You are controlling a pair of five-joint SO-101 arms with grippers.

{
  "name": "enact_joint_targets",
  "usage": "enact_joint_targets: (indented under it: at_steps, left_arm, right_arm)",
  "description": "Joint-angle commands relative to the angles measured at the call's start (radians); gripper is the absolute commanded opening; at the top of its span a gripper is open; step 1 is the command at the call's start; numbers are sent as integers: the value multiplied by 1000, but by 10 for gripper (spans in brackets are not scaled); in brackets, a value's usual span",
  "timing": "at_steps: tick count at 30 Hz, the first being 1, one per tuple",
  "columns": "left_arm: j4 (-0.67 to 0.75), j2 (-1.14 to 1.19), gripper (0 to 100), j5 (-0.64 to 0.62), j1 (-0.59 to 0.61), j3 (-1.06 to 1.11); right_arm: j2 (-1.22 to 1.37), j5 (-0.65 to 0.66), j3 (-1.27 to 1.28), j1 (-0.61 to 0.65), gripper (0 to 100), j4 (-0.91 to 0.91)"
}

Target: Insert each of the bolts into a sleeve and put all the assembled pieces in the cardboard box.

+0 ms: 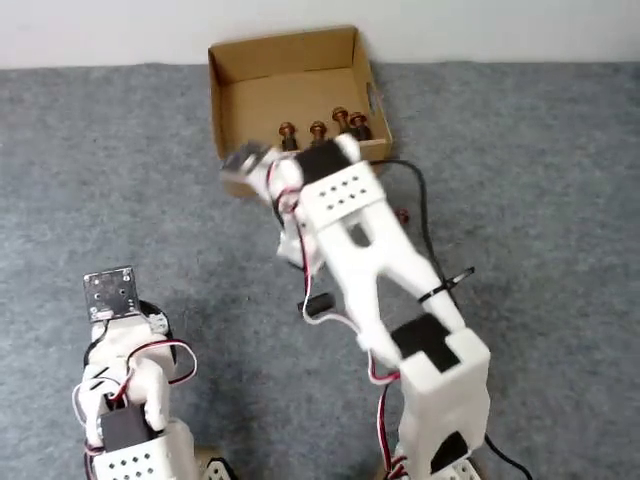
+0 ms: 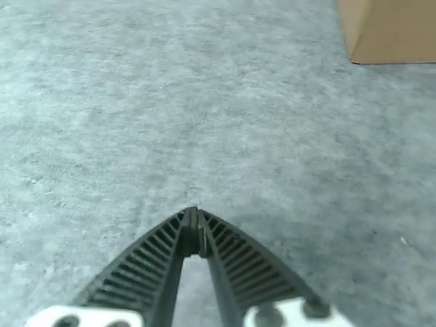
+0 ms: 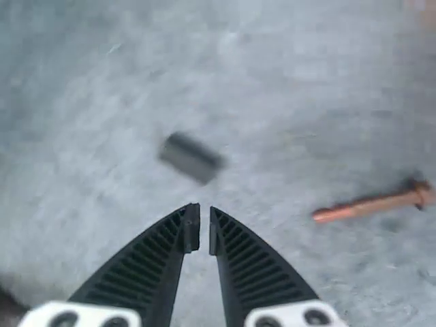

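A dark sleeve (image 3: 191,158) lies on the grey carpet just ahead of my right gripper (image 3: 202,228), whose fingers stand a narrow gap apart with nothing between them. A copper bolt (image 3: 375,204) lies on its side a little way off from the sleeve. In the high view the right arm reaches up to the front wall of the cardboard box (image 1: 285,75). Several assembled pieces (image 1: 318,130) stand in a row inside that wall. A small red bolt end (image 1: 402,214) peeks out beside the arm. My left gripper (image 2: 194,231) is shut and empty over bare carpet.
The left arm (image 1: 125,380) is folded back at the near left of the table. A corner of the cardboard box (image 2: 388,30) sits far ahead of it. Black and red cables (image 1: 420,200) trail along the right arm. Grey carpet surrounds the box.
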State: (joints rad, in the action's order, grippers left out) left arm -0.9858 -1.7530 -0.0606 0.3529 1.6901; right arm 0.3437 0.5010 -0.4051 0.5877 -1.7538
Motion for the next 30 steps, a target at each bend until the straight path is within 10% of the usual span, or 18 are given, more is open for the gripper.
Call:
enact_joint_targets:
  at_steps: [1,7,22,30]
  left_arm:
    - [28,-11,5,6,17,-4]
    - [28,-11,5,6,14,-4]
    - [29,-11,5,6,12,-4]
    - [29,-11,5,6,9,-4]
  right_arm:
    - [-87,72,84,64,60,-42]
    - [-51,178,193,94,243,-39]
    - [213,278,190,82,248,189]
    - [323,275,150,81,24,220]
